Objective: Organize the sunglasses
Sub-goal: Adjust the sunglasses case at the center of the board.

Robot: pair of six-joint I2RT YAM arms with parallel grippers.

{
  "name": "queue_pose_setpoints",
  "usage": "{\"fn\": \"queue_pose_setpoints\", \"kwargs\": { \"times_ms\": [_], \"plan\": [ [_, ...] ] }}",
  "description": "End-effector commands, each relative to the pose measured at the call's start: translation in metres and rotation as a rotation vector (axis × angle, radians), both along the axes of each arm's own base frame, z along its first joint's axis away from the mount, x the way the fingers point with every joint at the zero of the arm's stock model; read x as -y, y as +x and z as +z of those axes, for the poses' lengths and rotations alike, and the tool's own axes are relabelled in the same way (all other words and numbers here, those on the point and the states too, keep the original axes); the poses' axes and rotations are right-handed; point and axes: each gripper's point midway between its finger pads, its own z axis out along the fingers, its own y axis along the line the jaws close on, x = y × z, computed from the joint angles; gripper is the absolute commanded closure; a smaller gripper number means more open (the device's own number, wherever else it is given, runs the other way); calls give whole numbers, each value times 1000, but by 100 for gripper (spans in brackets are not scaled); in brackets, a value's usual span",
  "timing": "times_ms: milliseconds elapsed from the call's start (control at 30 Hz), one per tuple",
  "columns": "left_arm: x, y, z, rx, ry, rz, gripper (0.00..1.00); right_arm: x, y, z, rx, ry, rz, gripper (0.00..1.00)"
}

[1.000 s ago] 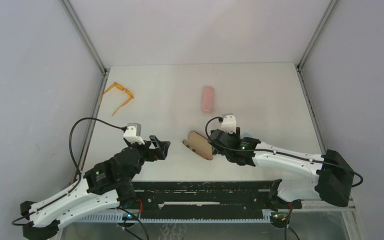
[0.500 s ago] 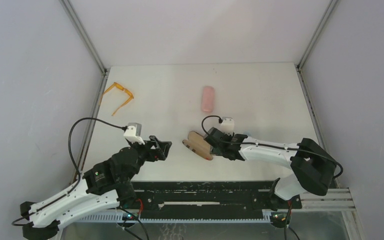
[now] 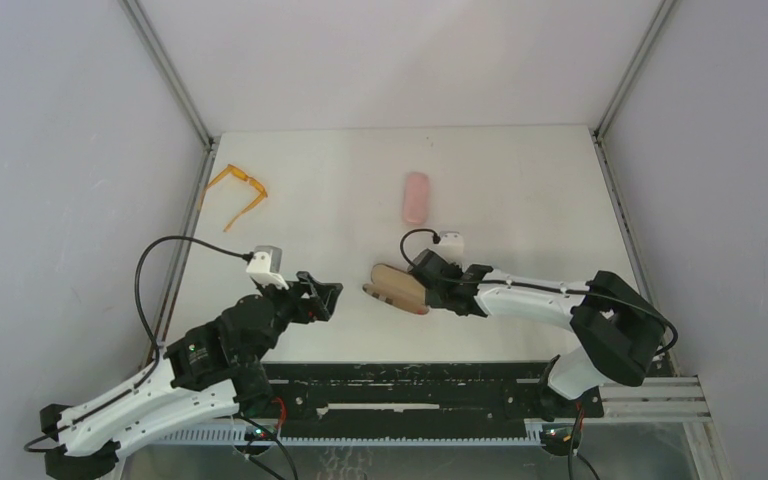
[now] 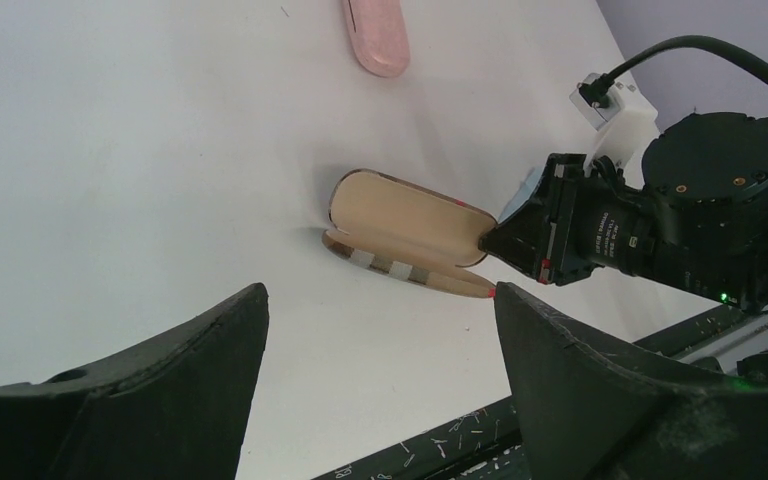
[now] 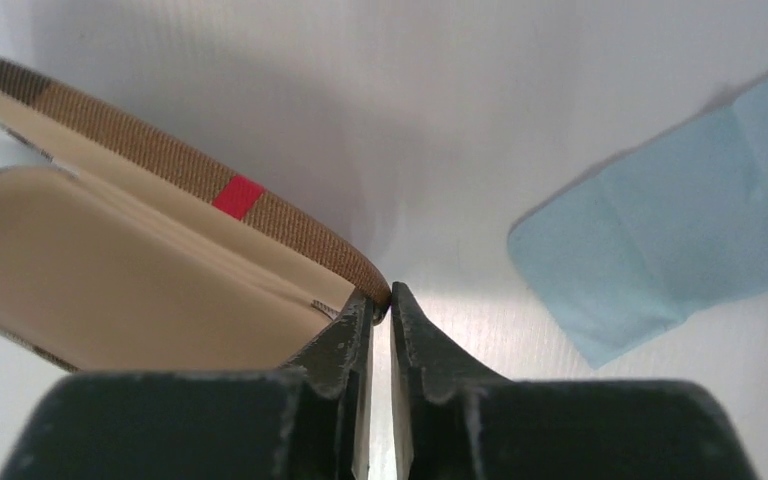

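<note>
The orange-framed sunglasses (image 3: 237, 190) lie unfolded at the table's far left edge, far from both arms. A brown plaid case (image 3: 395, 283) (image 4: 410, 225) (image 5: 140, 290) stands open near the middle front, its beige lining showing. My right gripper (image 3: 425, 288) (image 5: 381, 300) (image 4: 495, 243) is pinched shut on the right end of the case's rim. My left gripper (image 3: 322, 297) (image 4: 380, 295) is open and holds nothing; it hovers left of the case, pointing at it.
A pink case (image 3: 416, 197) (image 4: 375, 40) lies shut farther back in the middle. A light-blue cloth (image 5: 680, 230) lies flat just right of the right gripper. The black rail (image 3: 410, 385) runs along the table's front edge.
The right gripper has closed its jaws onto the end of the brown case, and its arm has drawn in and lowered. The left gripper has hardly moved.
</note>
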Motion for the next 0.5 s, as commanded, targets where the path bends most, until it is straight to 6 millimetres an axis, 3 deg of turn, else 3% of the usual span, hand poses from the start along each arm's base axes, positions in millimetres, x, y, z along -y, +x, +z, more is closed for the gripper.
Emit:
{"fn": "queue_pose_setpoints", "kwargs": {
  "times_ms": [0,233,467],
  "plan": [
    [0,2,13,32,-25,2,13,-17,28,22,113,2,111,96],
    [-7,5,13,45,9,16,14,-35,66,37,213,-13,310,100],
    [-18,11,18,51,25,51,14,-36,112,51,229,22,352,100]
  ]
}}
